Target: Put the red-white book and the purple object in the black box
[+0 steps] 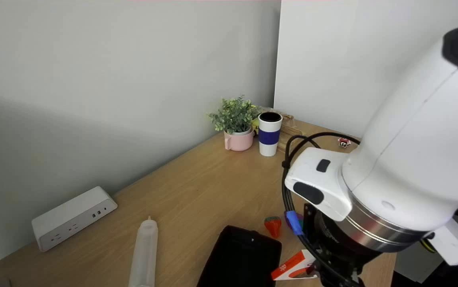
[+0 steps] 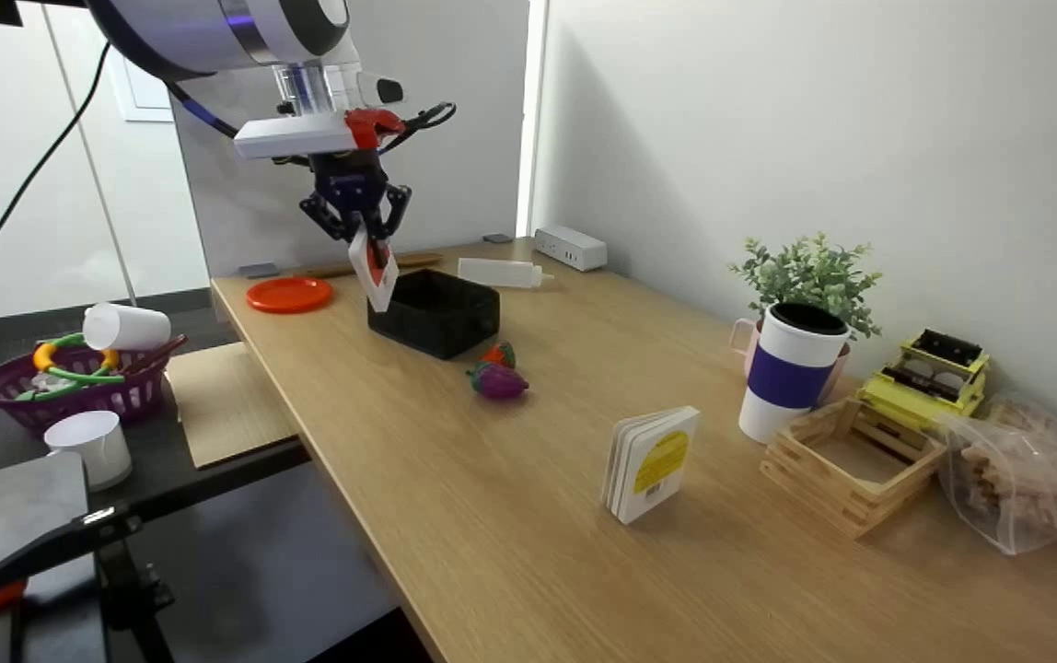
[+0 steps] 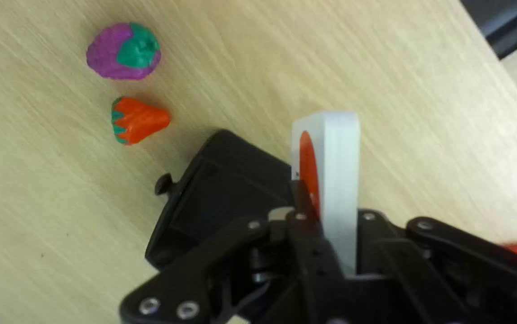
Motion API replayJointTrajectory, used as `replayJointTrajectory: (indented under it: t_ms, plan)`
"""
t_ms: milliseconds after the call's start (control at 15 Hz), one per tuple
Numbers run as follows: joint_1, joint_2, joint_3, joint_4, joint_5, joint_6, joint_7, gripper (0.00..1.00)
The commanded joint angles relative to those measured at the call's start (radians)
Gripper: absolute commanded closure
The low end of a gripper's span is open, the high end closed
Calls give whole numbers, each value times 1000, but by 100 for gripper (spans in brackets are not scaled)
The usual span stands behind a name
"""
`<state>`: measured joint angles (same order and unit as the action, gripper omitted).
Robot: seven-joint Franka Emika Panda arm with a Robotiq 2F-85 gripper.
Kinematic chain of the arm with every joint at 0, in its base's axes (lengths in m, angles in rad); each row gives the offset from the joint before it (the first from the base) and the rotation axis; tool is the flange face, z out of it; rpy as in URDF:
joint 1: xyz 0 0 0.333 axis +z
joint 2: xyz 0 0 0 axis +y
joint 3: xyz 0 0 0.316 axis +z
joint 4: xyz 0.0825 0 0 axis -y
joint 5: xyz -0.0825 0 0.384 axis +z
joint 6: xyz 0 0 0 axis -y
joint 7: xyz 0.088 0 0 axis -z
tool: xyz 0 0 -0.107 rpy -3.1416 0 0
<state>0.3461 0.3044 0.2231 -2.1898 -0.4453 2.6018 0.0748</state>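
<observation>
The wrist view shows us the pincer (image 3: 336, 218) clamped around the red-white book (image 3: 342, 166), one jaw against each cover. To its left we see the black box (image 3: 229, 193), then a toy strawberry (image 3: 140, 119) just beside the box, and past that the purple toy fruit (image 3: 110, 56); the toy strawberry lies between the other two, with bare worktop (image 3: 240, 58) showing on either side of it. In an exterior view a red plate (image 2: 289, 295) lies left of the box, a squeeze bottle (image 2: 496, 273) lies on the box's far side, and a white power strip (image 2: 570, 249) sits farther back to the right. Nearer and on the right there, a board book (image 2: 653, 465) with a yellow patch stands upright, and a wooden crate (image 2: 818, 483) and a clear bag (image 2: 1026, 479) are farther right. In both exterior views a travel cup (image 2: 786, 376) with a purple band stands just beside a plant (image 1: 233, 115) in a pink mug (image 1: 239, 142), well apart from the box. In an exterior view the cables (image 1: 286, 191) of the arm (image 1: 416, 139) cover part of the purple toy fruit.

The red-white book hangs tilted at the box's edge; we cannot tell whether it touches the rim. It is thin, with white page edges and a red-orange oval on a white cover. The black box is wide and hollow, with a small knob (image 3: 164, 184) at its side. The purple toy fruit is a rounded, bumpy lump with a green leafy cap.
</observation>
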Motion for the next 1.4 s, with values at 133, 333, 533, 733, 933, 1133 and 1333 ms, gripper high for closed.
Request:
replayJointTrajectory:
  t_ms: [133, 333, 533, 733, 933, 1133, 1333]
  plan:
    - [66, 51, -125, 7, -159, 294, 302, 96]
    - [113, 96, -205, 33, -261, 368, 434, 96]
    - [130, 141, -225, 53, -249, 372, 504, 96]
    - [126, 161, -196, 64, -209, 336, 520, 96]
    - [127, 146, -176, 78, -189, 295, 531, 96]
    - [100, 120, -124, 88, -116, 220, 494, 96]
    - [121, 107, -126, 112, 20, 124, 457, 96]
